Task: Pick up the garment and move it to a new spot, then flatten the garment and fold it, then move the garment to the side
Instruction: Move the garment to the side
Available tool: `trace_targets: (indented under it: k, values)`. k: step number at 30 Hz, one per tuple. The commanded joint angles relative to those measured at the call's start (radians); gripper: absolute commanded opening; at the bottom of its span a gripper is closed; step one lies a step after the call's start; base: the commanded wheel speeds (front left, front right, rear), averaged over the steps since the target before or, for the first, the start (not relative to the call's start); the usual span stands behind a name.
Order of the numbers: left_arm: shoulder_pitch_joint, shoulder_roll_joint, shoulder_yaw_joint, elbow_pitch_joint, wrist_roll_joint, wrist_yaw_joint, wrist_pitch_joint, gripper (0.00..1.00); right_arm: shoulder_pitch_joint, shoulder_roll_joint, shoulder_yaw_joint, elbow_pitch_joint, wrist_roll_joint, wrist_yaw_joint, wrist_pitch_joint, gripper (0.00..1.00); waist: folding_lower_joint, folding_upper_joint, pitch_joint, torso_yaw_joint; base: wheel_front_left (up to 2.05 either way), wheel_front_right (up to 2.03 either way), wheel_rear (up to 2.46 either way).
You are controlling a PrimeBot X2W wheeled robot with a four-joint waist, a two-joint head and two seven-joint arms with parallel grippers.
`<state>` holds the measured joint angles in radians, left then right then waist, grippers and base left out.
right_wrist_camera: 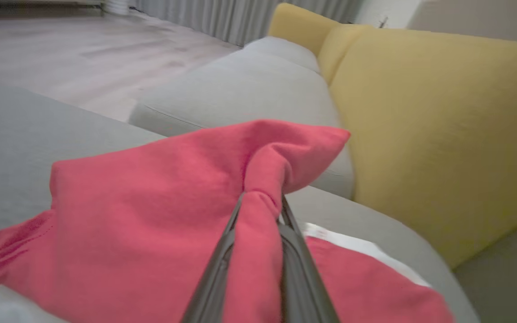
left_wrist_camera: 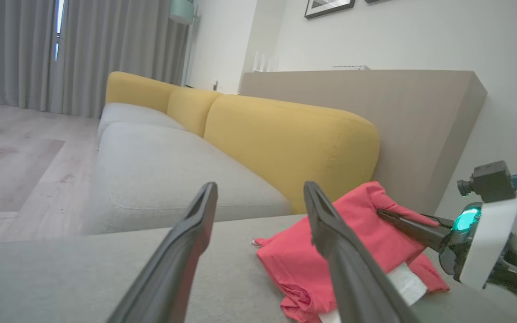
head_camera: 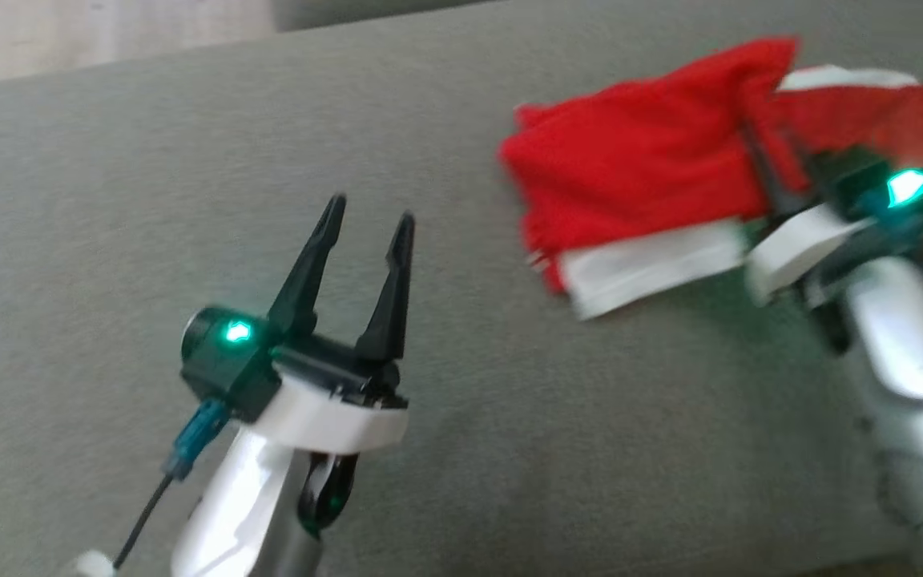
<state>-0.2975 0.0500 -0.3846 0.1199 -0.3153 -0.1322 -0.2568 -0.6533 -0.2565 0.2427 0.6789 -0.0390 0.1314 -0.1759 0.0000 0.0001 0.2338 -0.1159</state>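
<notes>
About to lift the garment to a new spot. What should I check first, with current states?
1. Right hand shut on the red garment: ok.
2. Fold of fabric pinched between its fingers: ok.
3. Left hand open, apart from the garment: ok.
4. Every layer caught in the pinch: cannot tell.
5. Garment's far end off the grey surface: not ok, it lies on it.

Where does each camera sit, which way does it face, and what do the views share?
Head view: on the head, looking down at a grey seat; shows the open left gripper and the right gripper shut on the red garment.
Left wrist view: left wrist, facing the yellow sofa; own spread fingers show.
Right wrist view: right wrist, facing the garment; own fingers pinch it.
All share the garment.
</notes>
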Motion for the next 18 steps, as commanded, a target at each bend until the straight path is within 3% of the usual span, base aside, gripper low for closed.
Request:
trace_targets:
  k: [1, 12, 18]
  values:
    - [-0.044, 0.002, 0.019, -0.039, 0.008, 0.002, -0.005, 1.0, -0.036, -0.03, 0.007, -0.048, 0.014, -0.001, 0.011, 0.0, 0.0, -0.0001, 0.043, -0.04, 0.0, 0.0, 0.0]
    - [-0.101, 0.013, -0.01, -0.052, 0.002, 0.002, -0.005, 1.0, -0.059, -0.265, -0.091, -0.034, 0.051, -0.001, 0.087, 0.0, 0.0, -0.0001, 0.121, -0.041, 0.0, 0.0, 0.0]
    - [-0.112, 0.024, -0.007, -0.051, -0.007, 0.002, -0.005, 1.0, -0.067, -0.31, -0.172, 0.033, 0.047, -0.001, 0.097, 0.0, 0.0, -0.0001, 0.146, -0.02, 0.0, 0.0, 0.0]
